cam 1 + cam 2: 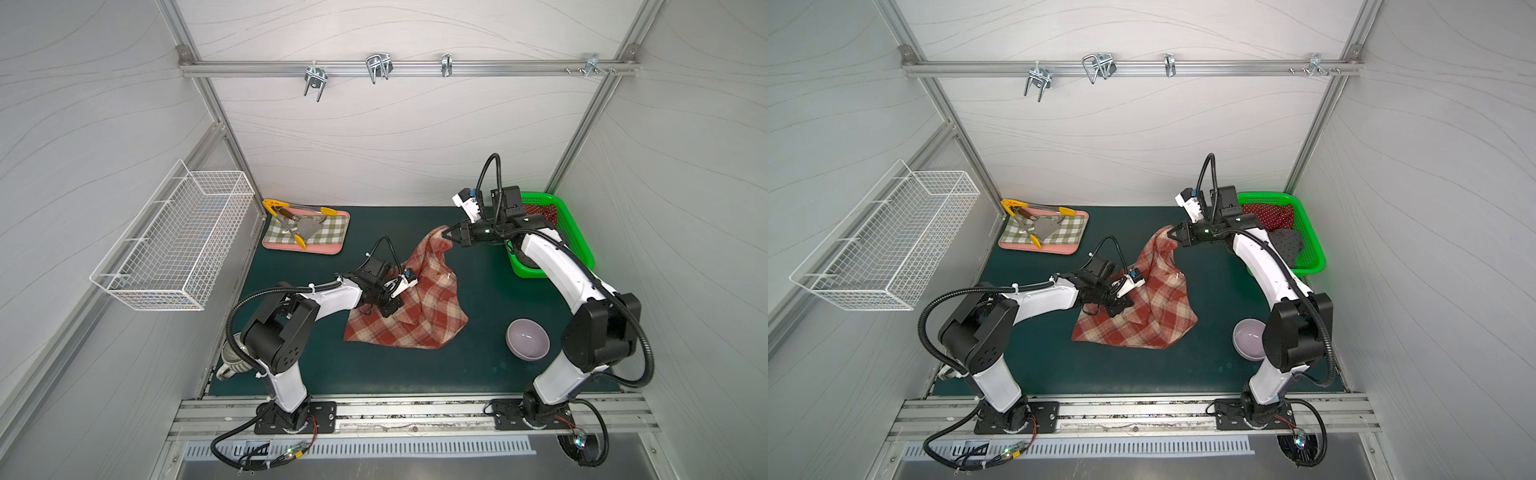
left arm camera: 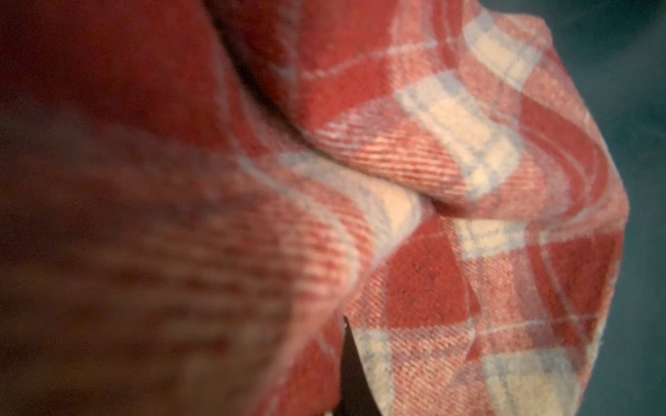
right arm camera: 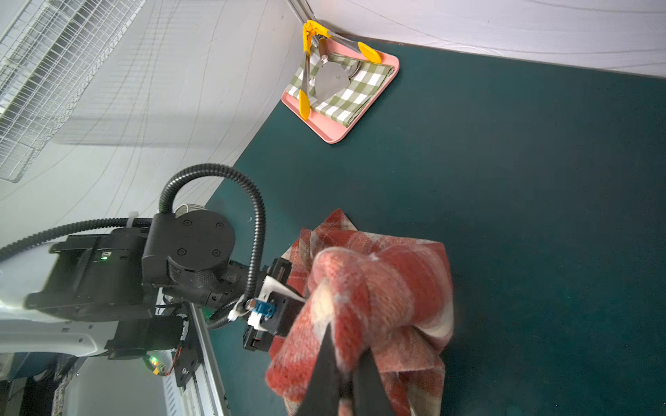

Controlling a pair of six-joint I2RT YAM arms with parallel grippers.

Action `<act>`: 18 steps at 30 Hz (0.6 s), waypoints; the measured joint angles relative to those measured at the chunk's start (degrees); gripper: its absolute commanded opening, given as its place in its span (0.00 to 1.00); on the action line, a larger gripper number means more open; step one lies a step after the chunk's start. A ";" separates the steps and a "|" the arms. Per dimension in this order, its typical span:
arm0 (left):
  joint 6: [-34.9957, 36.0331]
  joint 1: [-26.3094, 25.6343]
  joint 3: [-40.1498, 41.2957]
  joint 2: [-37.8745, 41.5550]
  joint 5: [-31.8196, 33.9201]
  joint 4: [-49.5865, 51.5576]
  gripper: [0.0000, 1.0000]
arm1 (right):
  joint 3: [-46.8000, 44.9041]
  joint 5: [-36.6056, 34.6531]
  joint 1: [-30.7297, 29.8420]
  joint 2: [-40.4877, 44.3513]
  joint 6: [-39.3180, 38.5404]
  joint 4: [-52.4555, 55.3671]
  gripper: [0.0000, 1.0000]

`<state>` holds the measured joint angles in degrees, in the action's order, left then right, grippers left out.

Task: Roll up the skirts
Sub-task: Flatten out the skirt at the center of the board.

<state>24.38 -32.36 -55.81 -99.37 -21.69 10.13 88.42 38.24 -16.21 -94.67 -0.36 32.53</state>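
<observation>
Plaid skirt [image 1: 415, 307] held mid-table at two points
It lies on the green table [image 1: 478, 374], far corner raised; the basket [image 1: 582, 249] far right holds a red dotted skirt [image 1: 1266, 214] and a grey dotted skirt [image 1: 1285, 243]; my right gripper [image 1: 450, 234] is clamped on that corner, my left gripper [image 1: 387, 309] on the left edge
</observation>
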 measured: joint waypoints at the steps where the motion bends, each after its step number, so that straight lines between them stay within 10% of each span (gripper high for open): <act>1: -0.09 0.13 0.04 1.38 0.22 0.72 0.00 | 0.00 -0.66 0.31 0.39 0.61 0.00 0.00; 18: 1.68 1.05 3.06 49.79 27.93 -0.17 0.00 | 7.10 -18.75 2.71 15.87 7.85 10.56 0.00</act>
<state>26.06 -31.31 -52.75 -49.58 6.24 9.96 95.53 19.49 -13.50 -78.81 7.49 43.09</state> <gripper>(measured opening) 0.056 0.067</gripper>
